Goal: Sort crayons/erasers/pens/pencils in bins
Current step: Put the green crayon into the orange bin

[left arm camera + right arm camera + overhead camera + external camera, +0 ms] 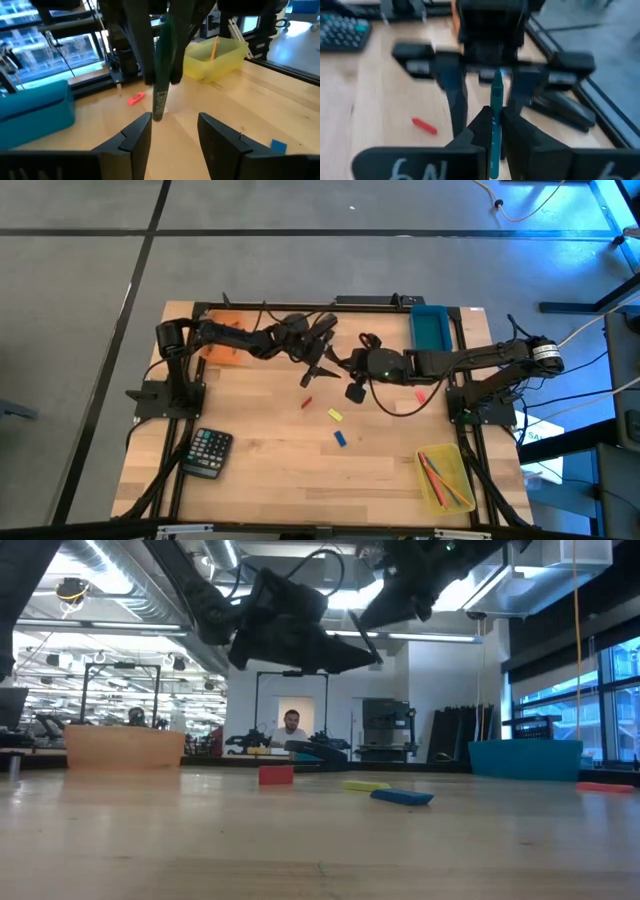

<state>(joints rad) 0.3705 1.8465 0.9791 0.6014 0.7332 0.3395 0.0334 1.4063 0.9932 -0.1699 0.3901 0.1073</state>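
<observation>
My right gripper [495, 120] is shut on a dark teal-green pen [161, 85], held above the middle of the table [345, 368]. My left gripper [172, 125] is open and faces it [318, 358]. Its two fingers stand on either side of the pen's free end [496, 82] without touching it. On the table lie a red eraser [307, 402], a yellow eraser [335, 416], a blue eraser [341, 438] and a pink eraser [420, 395]. The orange bin [225, 342] stands far left, the teal bin [432, 327] far right and the yellow bin [445, 477] near right. My right gripper pinches the pen's barrel [494, 137] between its two fingers. The pen's free end [158, 112] sticks out past the fingertips [476, 131] toward my left gripper. The pen is lifted clear of the table.
A black calculator [207, 452] lies at the near left. The yellow bin holds several long thin sticks [440, 475]. Black frame rails [300, 304] run along the table's far edge. A person [291, 726] shows in the room beyond the table.
</observation>
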